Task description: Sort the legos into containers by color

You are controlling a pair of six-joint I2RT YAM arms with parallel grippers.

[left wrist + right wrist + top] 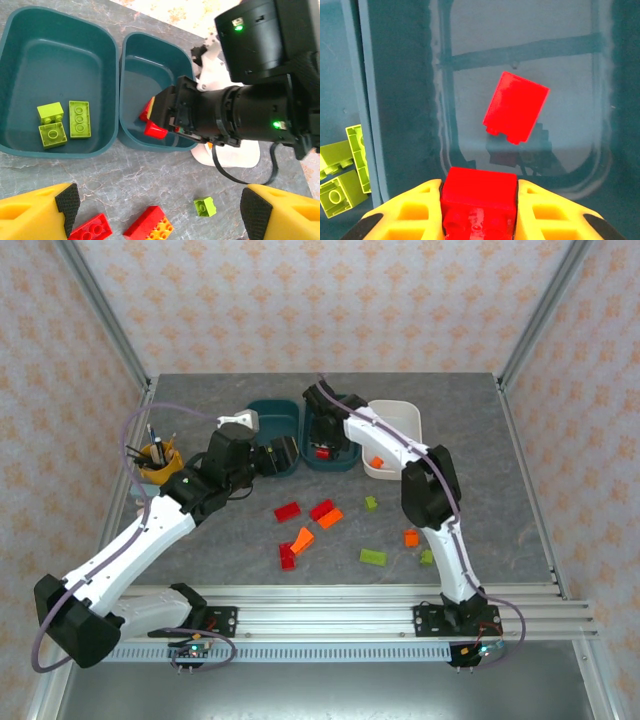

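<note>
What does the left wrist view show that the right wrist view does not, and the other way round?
Left wrist view: the left gripper, open above the table, loose bricks in red, orange and green below it, and an edge of the white tray. Right wrist view: a second red brick lying on the floor of the teal tray. Both: the right gripper shut on a red brick over that tray, and lime bricks in the neighbouring teal tray.
</note>
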